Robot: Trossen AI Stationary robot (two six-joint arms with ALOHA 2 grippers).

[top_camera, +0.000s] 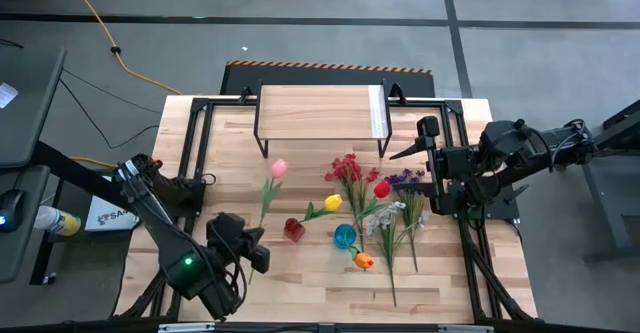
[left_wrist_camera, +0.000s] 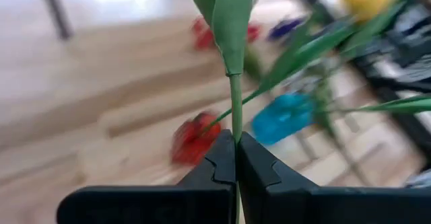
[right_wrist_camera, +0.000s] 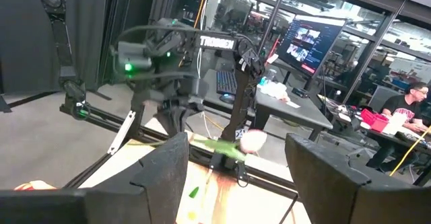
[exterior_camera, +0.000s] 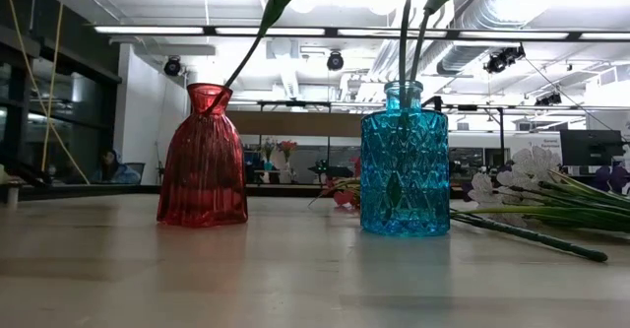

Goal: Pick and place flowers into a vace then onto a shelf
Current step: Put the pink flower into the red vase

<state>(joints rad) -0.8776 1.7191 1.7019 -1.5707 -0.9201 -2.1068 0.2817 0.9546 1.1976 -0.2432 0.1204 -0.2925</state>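
High view, looking straight down: the left pincer (top_camera: 258,256) sits at lower centre-left of the frame, shut tight on the thin green stem of a pink artificial tulip (top_camera: 279,167), whose bloom lies up and to the right of it, near centre. In the left wrist view the two dark fingers (left_wrist_camera: 219,163) meet on that stem (left_wrist_camera: 235,113) with no gap.

The step in hand looks like carrying this tulip to a vase. To do it well, the stem probably wants lifting until it hangs near upright, its free end lined up over a narrow neck, then lowering straight before letting go; the neck is small and the stem bends easily.

The right pincer (top_camera: 432,138) waits at upper right of centre, fingers spread wide, empty.

Two glass vases stand on the wooden slatted surface (top_camera: 220,183). A ribbed red glass vase (top_camera: 294,229) at lower centre holds one green stem. Right of it, a patterned blue glass vase (top_camera: 345,236) holds green stems too. Loose flowers, among them a red cluster (top_camera: 347,167) and purple sprays (top_camera: 405,178), lie right of centre.

A small light wooden shelf on black legs (top_camera: 320,111) stands at top centre, nothing on it.
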